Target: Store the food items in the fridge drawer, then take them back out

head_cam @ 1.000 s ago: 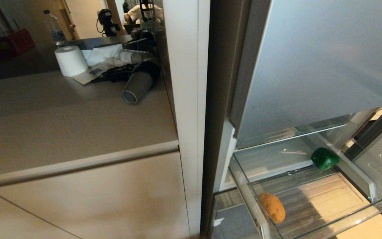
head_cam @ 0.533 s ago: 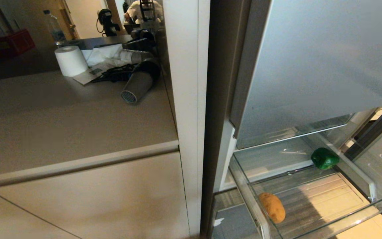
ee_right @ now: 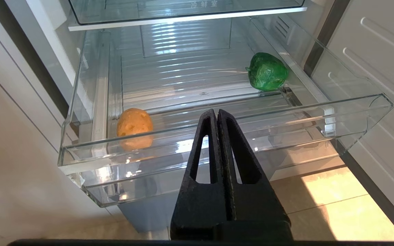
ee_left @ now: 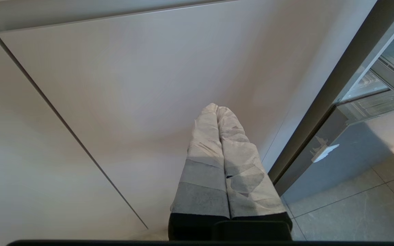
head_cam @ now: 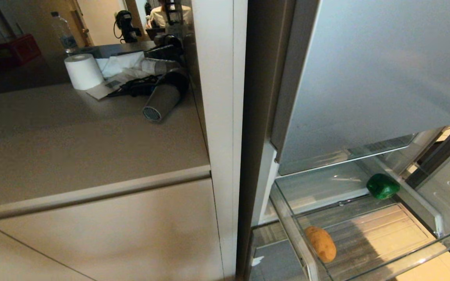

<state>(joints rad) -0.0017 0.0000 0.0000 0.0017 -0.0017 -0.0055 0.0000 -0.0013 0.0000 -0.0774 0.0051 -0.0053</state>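
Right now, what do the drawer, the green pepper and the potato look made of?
Fridge drawer: clear hard plastic, glossy; you see through its walls, and the ribbed floor catches glare.
Bell pepper: deep green with a waxy shine and moulded-looking bumps, possibly a plastic replica.
Potato: tan-orange, matte, with darker specks; real or fake, I can't tell.

Only change from the earlier frames: the person (head_cam: pixel 165 13) in the far background, above the counter clutter, sits in a slightly different pose, pale top showing lower and narrower than half a second ago. Nothing else has shifted in the head view; no camera shift either.
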